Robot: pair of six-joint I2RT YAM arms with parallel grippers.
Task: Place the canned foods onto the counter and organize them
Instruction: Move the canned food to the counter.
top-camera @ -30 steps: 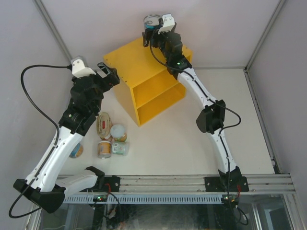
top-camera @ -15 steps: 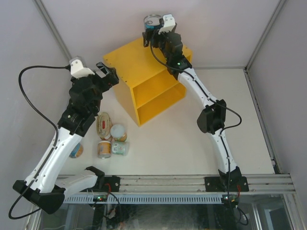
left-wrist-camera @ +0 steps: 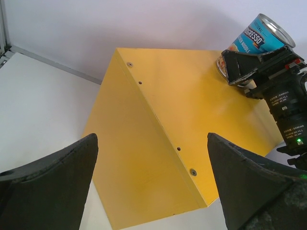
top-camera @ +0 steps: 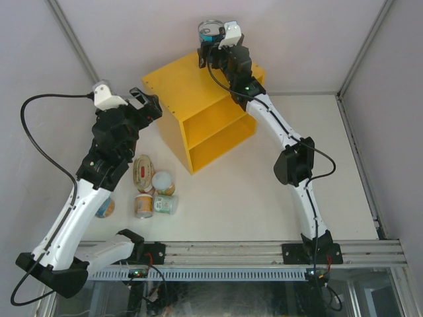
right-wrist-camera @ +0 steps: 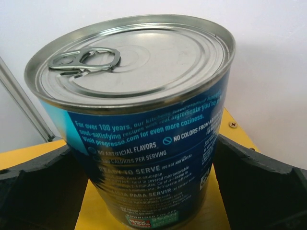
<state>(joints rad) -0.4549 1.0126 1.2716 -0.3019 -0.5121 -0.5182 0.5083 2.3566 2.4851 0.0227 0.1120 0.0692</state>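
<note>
A tall blue-labelled can [top-camera: 211, 29] [right-wrist-camera: 144, 120] [left-wrist-camera: 261, 31] stands upright on the far corner of the yellow counter [top-camera: 177, 86] [left-wrist-camera: 158, 120] [right-wrist-camera: 33, 154]. My right gripper [top-camera: 210, 45] [right-wrist-camera: 148, 163] is open, one finger close on each side of that can. To the left of the counter, above the table, my left gripper [top-camera: 147, 99] [left-wrist-camera: 152, 139] hangs open and empty, facing the counter's side wall. Left of the counter on the table lie an oval tin [top-camera: 142, 173], small pale-lidded cans [top-camera: 163, 181] [top-camera: 143, 205] [top-camera: 166, 203], and a blue can [top-camera: 104, 208] half hidden by my left arm.
The counter has an open front with one inner shelf [top-camera: 215, 129], facing the near right. Grey walls close in the table on three sides. A metal rail [top-camera: 231, 251] runs along the near edge by the arm bases.
My left arm has barely moved, its gripper still open. The right gripper and the blue can have stayed in place.
</note>
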